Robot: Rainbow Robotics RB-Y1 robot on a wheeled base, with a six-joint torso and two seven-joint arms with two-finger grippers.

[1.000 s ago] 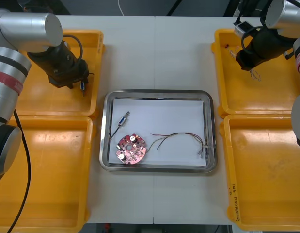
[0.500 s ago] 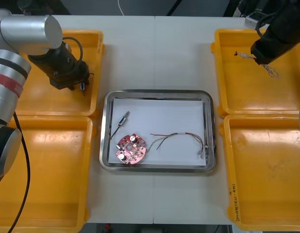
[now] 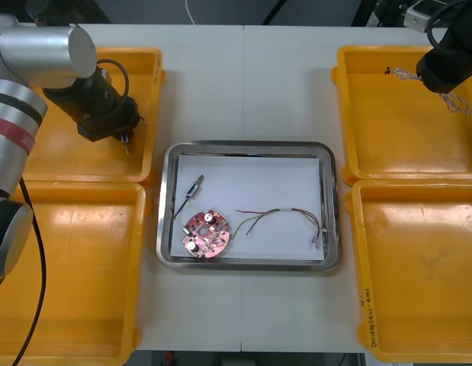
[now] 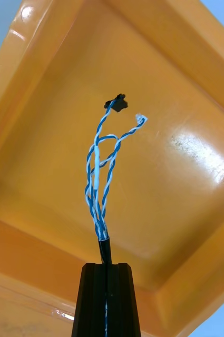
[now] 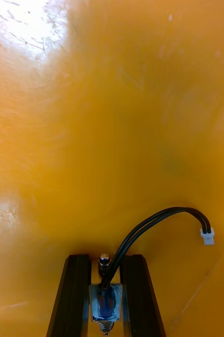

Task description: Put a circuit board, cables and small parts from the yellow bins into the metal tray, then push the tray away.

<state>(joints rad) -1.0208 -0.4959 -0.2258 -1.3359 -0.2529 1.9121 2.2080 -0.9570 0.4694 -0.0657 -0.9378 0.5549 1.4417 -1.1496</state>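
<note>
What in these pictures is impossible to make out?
- Right wrist view: blue and white cable's held end, buried between the right claw's shut fingers.
- Left wrist view: small metal part in the left claw, its sides covered by the fingers.
- Front view: what the little part in the metal tray is, too small.

Light table [image 3: 243,84]; white cord [image 3: 187,9] beyond far edge.

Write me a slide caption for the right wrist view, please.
Right claw shut on a twisted blue and white cable, its free ends dangling over a yellow bin.
</note>
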